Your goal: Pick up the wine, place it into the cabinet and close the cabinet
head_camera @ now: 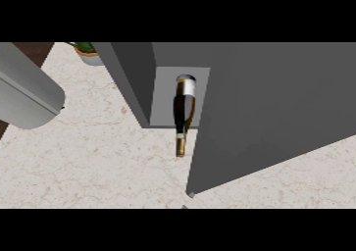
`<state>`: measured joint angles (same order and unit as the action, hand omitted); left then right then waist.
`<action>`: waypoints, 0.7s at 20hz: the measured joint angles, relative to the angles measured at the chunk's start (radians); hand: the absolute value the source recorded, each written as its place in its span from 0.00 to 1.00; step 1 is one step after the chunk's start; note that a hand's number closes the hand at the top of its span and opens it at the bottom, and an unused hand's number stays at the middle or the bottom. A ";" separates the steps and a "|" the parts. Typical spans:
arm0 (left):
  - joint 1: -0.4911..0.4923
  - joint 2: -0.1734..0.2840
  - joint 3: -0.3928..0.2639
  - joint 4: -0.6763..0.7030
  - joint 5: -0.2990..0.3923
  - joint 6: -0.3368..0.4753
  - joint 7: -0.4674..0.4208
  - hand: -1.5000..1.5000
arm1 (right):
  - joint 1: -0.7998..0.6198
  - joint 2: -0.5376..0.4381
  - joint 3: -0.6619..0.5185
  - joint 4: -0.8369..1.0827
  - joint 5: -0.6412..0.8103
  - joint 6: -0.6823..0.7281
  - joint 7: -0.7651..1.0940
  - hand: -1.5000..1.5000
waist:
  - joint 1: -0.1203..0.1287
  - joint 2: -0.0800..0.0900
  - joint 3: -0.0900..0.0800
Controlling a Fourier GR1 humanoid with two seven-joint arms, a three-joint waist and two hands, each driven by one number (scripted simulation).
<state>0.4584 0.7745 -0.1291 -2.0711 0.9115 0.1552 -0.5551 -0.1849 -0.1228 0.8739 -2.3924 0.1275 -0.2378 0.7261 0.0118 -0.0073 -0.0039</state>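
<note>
The wine bottle (pixel 182 110), dark glass with a white label and a gold neck, lies in the cabinet's light grey opening (pixel 165 95). Its gold top points toward me, past the cabinet's lower edge. The grey cabinet (pixel 133 73) fills the upper middle of the view. The cabinet door (pixel 282 112) is a large grey panel to the right of the bottle, swung partway across the opening, with its lower corner near the view's bottom. A grey forearm (pixel 21 88) shows at the upper left. No hand shows, and nothing holds the bottle.
The beige marble counter (pixel 93 162) stretches left of and below the cabinet. A green potted plant (pixel 86 50) is at the top edge, just left of the cabinet.
</note>
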 measured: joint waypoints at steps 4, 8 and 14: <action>-0.027 -0.008 0.008 -0.005 0.018 -0.006 0.029 0.00 | -0.106 -0.037 0.012 0.021 -0.011 -0.074 0.008 1.00 | 0.009 0.004 0.000; -0.045 -0.012 0.015 -0.024 0.025 0.004 0.061 0.00 | -0.204 -0.066 0.025 0.040 -0.064 -0.145 0.023 1.00 | 0.015 0.006 0.000; -0.073 -0.037 -0.002 -0.004 0.011 0.005 0.072 0.00 | -0.435 0.021 -0.074 0.201 -0.183 -0.206 0.023 1.00 | 0.032 0.012 0.000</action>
<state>0.3854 0.7373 -0.1310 -2.0748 0.9223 0.1603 -0.4831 -0.6202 -0.1019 0.8003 -2.1910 -0.0551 -0.4438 0.7491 0.0438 0.0043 -0.0036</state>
